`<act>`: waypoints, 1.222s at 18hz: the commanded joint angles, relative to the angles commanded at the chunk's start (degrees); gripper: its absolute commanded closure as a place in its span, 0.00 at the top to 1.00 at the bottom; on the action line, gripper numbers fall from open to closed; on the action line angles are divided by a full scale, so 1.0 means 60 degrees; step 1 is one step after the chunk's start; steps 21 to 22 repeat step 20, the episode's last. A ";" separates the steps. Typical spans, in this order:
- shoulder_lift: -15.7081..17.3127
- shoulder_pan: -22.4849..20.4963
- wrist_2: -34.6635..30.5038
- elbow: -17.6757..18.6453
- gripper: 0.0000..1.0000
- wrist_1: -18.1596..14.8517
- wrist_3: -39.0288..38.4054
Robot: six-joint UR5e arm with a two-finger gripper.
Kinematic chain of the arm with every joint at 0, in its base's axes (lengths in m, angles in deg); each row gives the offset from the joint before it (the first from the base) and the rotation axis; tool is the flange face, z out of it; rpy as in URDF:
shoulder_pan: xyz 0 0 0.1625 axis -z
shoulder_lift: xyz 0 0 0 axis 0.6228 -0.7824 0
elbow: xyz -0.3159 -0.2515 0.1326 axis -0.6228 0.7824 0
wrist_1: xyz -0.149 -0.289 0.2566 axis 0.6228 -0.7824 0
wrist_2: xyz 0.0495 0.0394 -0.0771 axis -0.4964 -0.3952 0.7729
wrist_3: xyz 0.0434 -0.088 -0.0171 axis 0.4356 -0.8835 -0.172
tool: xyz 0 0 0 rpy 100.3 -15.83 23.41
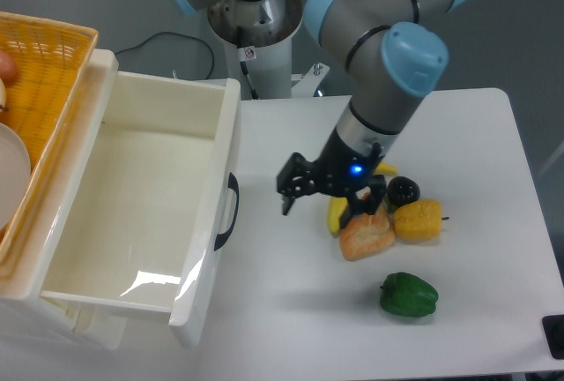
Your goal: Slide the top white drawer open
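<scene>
though the top white drawer [141, 213] stands pulled far out at the left, its left side is cut off by the frame. its black handle [226, 212] is free. the gripper [319, 197] hangs apart from it, fingers spread and empty, partly hiding the banana [337, 214] beside the bread [367, 233].

A bread piece [366, 234] lies on the white table [476, 134]. A yellow pepper [417, 220] touches it at 3 o'clock. A black fruit [404, 190] sits at 1 o'clock, and a green pepper [408, 295] lies apart at 5 o'clock. An orange wicker basket [40, 63] occupies the 10 o'clock corner.
</scene>
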 joint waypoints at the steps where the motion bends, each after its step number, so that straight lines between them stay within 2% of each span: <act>1: -0.0102 -0.0015 -0.0529 0.0000 1.00 -0.0043 0.0584; 4: -0.0352 -0.0204 -0.1601 0.0029 1.00 -0.0058 0.1701; 6: -0.0440 -0.0454 -0.1721 0.0000 1.00 -0.0043 0.2169; 11: -0.0967 -0.1244 -0.2099 -0.0249 1.00 -0.0058 0.5593; 14: -0.1362 -0.1392 -0.2774 -0.0497 1.00 -0.0058 0.6856; 17: -0.1597 -0.1451 -0.3112 -0.0674 1.00 -0.0029 0.7619; 22: -0.1744 -0.1451 -0.3112 -0.0835 1.00 0.0000 0.7650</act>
